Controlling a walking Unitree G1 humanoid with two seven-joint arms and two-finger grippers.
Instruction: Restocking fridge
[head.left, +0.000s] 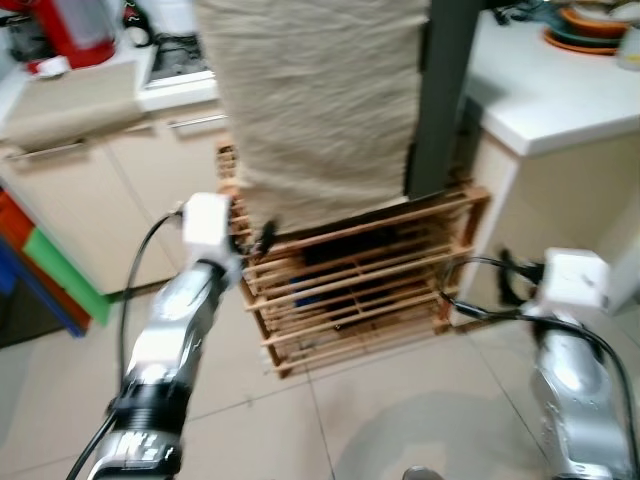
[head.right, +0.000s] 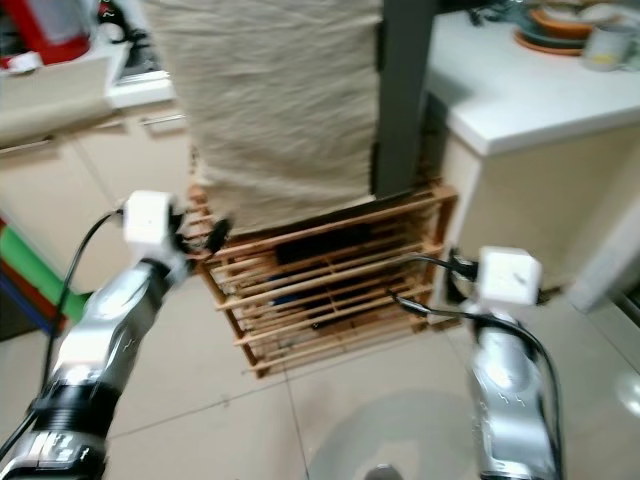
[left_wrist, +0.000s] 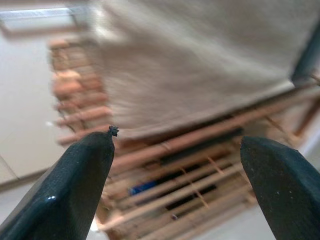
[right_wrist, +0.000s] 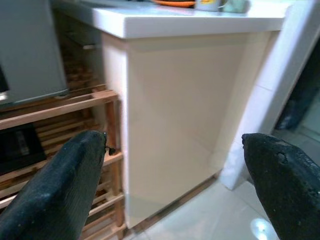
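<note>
Both claws are hanging apart and empty, the left claw (left_wrist: 177, 165) facing the rack (head.left: 360, 280) under the cloth (head.left: 320, 100), the right claw (right_wrist: 175, 170) facing the counter (right_wrist: 190, 20), probably approaching.

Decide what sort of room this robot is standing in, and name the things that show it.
Most likely a home kitchen: a white counter carrying stacked dishes, cream base cabinets with bar handles, and a cloth-draped appliance on a slatted wooden rack.
</note>
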